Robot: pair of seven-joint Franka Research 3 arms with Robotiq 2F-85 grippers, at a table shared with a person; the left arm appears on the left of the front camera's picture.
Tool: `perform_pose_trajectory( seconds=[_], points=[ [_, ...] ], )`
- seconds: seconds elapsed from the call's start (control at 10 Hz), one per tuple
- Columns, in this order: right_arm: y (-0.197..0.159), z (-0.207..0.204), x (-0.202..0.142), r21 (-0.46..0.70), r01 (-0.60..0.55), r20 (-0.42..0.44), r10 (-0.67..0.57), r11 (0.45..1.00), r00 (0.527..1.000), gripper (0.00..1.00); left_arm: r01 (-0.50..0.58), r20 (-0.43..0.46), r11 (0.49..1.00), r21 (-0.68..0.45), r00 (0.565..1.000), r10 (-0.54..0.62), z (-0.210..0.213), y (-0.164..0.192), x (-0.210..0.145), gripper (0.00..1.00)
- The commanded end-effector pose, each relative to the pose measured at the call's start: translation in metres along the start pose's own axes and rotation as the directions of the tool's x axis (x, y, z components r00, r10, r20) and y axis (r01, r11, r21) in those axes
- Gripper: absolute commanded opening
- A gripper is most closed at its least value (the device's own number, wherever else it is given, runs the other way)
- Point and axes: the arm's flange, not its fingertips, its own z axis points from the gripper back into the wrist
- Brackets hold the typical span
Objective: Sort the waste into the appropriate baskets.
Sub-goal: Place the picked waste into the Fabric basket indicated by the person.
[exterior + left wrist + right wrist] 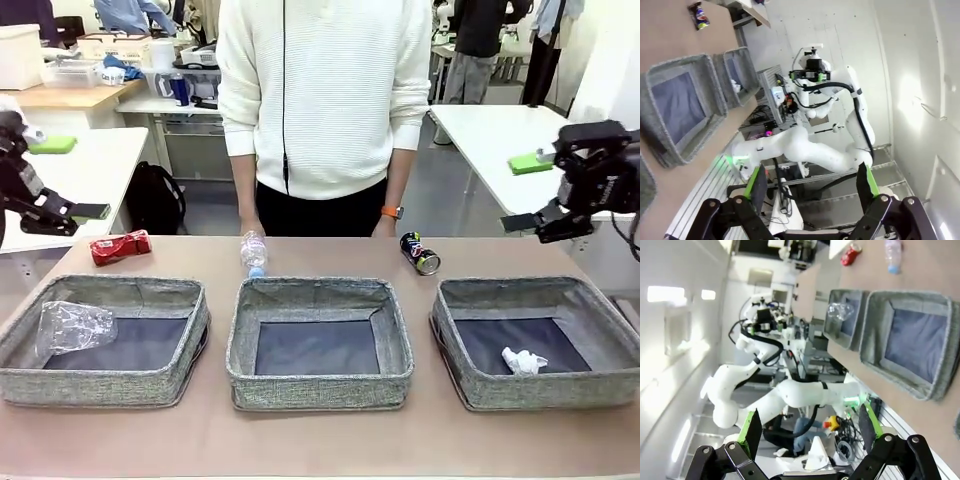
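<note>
Three grey baskets stand in a row. The left basket point(190, 330) holds a clear plastic bag point(73, 326). The middle basket point(395, 345) has nothing in it, and the right basket point(452, 340) holds a white paper wad point(523, 361). Behind them on the table lie a red can point(120, 246), a small bottle point(254, 252) and a dark can point(420, 253). My left gripper point(95, 212) hangs open above the table's far left corner. My right gripper point(515, 224) hangs open above the far right. Both grippers, the left point(812, 185) and the right point(808, 430), are open with nothing between their fingers.
A person in a white sweater stands at the far edge, hands point(250, 228) hanging just behind the bottle and the dark can. A strip of bare tabletop point(320, 440) runs in front of the baskets. Other tables with green items stand beyond both grippers.
</note>
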Motion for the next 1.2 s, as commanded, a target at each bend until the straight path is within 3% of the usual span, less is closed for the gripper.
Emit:
perform_pose_trajectory(
  seconds=[0.0, 0.1, 0.2, 0.3, 1.1],
  points=[
    [-0.055, -0.022, -0.131, 0.020, -0.012, 0.046, 0.011, 1.000, 0.999, 1.00, 0.024, 0.078, 0.994, 0.103, 0.996, -0.032, -0.004, 0.027, -0.035, 0.93],
    [-0.068, -0.021, -0.152, 0.014, 0.053, 0.094, -0.054, 0.998, 0.994, 1.00, 0.022, 0.108, 0.995, 0.092, 0.994, -0.032, 0.004, 0.031, -0.034, 0.93],
    [-0.008, 0.013, 0.000, 0.007, 0.016, 0.021, -0.016, 1.000, 1.000, 1.00, 0.003, 0.155, 0.999, 0.040, 0.988, -0.009, 0.006, 0.030, -0.033, 0.93],
    [-0.008, 0.013, 0.000, 0.007, 0.016, 0.021, -0.016, 1.000, 1.000, 1.00, 0.003, 0.064, 0.996, 0.084, 0.998, -0.008, 0.016, 0.018, 0.006, 0.93],
    [-0.008, 0.013, 0.000, 0.007, 0.016, 0.021, -0.016, 1.000, 1.000, 1.00, 0.003, 0.064, 0.996, 0.084, 0.998, -0.008, 0.016, 0.018, 0.006, 0.93]
  ],
)
